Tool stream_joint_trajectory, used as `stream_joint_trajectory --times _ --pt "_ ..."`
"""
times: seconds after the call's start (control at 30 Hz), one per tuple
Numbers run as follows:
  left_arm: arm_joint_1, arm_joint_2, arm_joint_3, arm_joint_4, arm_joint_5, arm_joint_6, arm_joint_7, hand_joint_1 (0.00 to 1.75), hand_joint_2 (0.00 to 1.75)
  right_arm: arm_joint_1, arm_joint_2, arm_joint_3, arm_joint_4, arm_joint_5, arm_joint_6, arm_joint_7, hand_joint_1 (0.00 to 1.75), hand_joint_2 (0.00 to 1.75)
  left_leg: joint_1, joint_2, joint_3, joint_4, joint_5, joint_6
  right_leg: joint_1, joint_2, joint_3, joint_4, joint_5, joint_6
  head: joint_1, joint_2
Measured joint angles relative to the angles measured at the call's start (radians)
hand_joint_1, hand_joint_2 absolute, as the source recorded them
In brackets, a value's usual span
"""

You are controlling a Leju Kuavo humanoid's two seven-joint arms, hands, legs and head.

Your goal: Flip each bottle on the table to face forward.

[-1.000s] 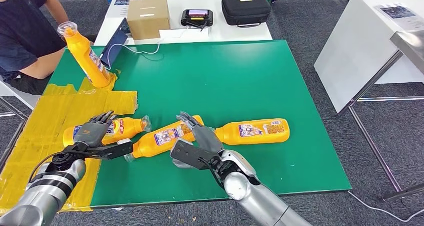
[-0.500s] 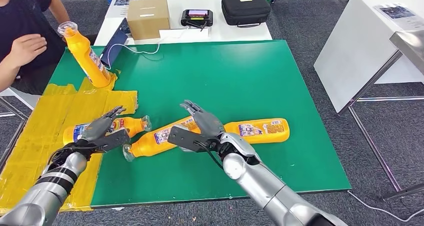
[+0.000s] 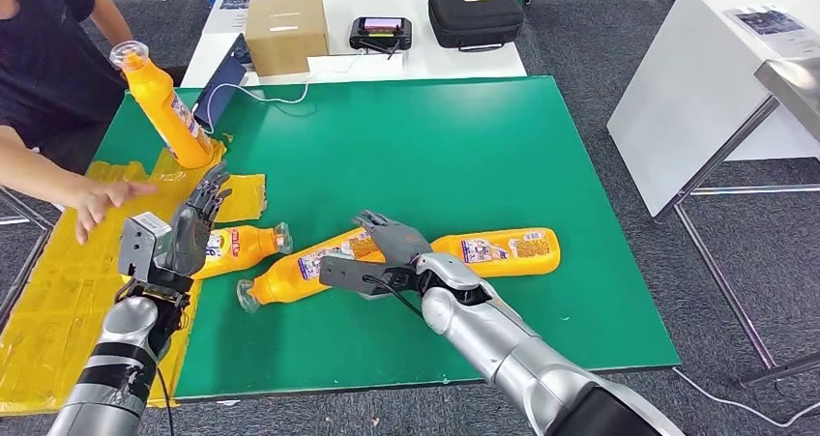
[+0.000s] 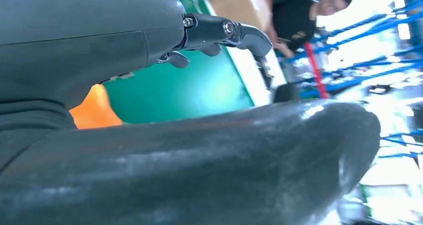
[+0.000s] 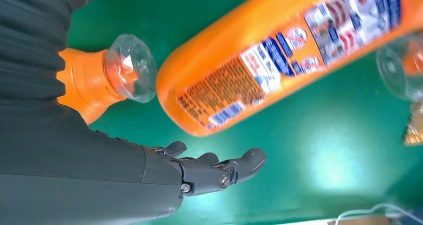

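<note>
Head view. We recorded a green-topped table [image 3: 464, 156] carrying three orange plastic bottles lying on their sides: a left bottle [image 3: 237, 246] with its neck at the edge of the yellow taped sheet [image 3: 68, 262], a middle bottle [image 3: 309, 267] angled across the mat, and a right bottle [image 3: 498, 250] with its printed label up. A fourth orange bottle [image 3: 164, 102] stood tilted at the far left corner. The left hand [image 3: 193, 225] was raised over the left bottle, fingers spread, holding nothing. The right hand [image 3: 392, 247] lay over the base of the middle bottle, fingers extended, apparently placed to roll it; we could not tell whether it touched. A person's hand [image 3: 97, 202] reached over the yellow sheet.

Left wrist view. We noted the left hand [image 4: 149, 75] close up, unclenched; a patch of orange showed behind it, otherwise unidentifiable.

Right wrist view. We logged the right hand [image 5: 199, 172] flat and released beside the middle bottle [image 5: 279, 55], apart from it here. The right bottle's clear cap [image 5: 130, 68] sat just beside that base.
</note>
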Motion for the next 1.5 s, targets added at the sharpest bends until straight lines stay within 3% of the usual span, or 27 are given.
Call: stream_joint_trajectory --times 0.3,0.67,0.87,1.0,1.03,1.13,1.17,1.5 --pt "0.049 -0.034 0.005 -0.132 0.077 -0.044 -0.004 0.0 0.0 -0.039 0.052 0.066 0.104 0.098 0.013 0.01 0.0 1.75 0.0 0.0 0.0 0.0 0.0 0.0 0.0 0.0 0.0 0.0 0.0 0.0 0.0 0.0" --pt "0.065 -0.047 0.005 -0.169 0.086 -0.049 -0.006 0.0 0.0 -0.061 0.072 0.099 0.151 0.122 0.013 0.019 0.0 1.75 0.0 0.0 0.0 0.0 0.0 0.0 0.0 0.0 0.0 0.0 0.0 0.0 0.0 0.0" --pt "0.071 -0.058 0.002 -0.192 0.099 -0.062 -0.015 0.0 0.0 -0.091 0.1 0.157 0.204 0.263 0.027 0.089 0.0 1.75 0.0 0.0 0.0 0.0 0.0 0.0 0.0 0.0 0.0 0.0 0.0 0.0 0.0 0.0" --pt "0.062 -0.069 -0.009 -0.203 0.116 -0.066 -0.004 0.0 0.0 -0.119 0.12 0.218 0.262 0.362 0.122 0.124 0.0 1.75 0.0 0.0 0.001 0.0 0.0 0.0 0.0 0.0 0.0 0.0 0.0 0.0 0.0 0.0" --pt "0.059 -0.071 -0.012 -0.204 0.121 -0.066 -0.002 0.0 0.0 -0.13 0.122 0.233 0.275 0.379 0.144 0.13 0.2 1.75 0.0 0.0 0.002 0.0 0.0 0.0 0.0 0.0 0.0 0.0 0.0 0.0 0.0 0.0" --pt "0.049 -0.077 -0.021 -0.204 0.141 -0.075 -0.003 0.0 0.0 -0.154 0.122 0.268 0.314 0.403 0.206 0.136 1.51 1.75 0.0 0.0 0.004 0.0 0.0 0.0 -0.001 0.0 0.002 -0.001 0.0 0.0 0.0 0.0" --pt "0.045 -0.078 -0.025 -0.204 0.149 -0.08 -0.005 0.0 0.0 -0.16 0.12 0.276 0.326 0.406 0.224 0.133 1.75 1.75 0.0 0.0 0.006 0.0 0.0 0.0 -0.001 0.0 0.001 -0.001 0.0 0.0 0.0 0.0" --pt "0.021 -0.084 -0.045 -0.186 0.175 -0.096 -0.014 0.0 0.0 -0.199 0.101 0.315 0.379 0.419 0.258 0.116 1.75 1.75 0.0 -0.001 0.018 -0.001 -0.001 0.0 -0.003 -0.002 0.005 -0.002 -0.004 -0.002 0.0 0.0"
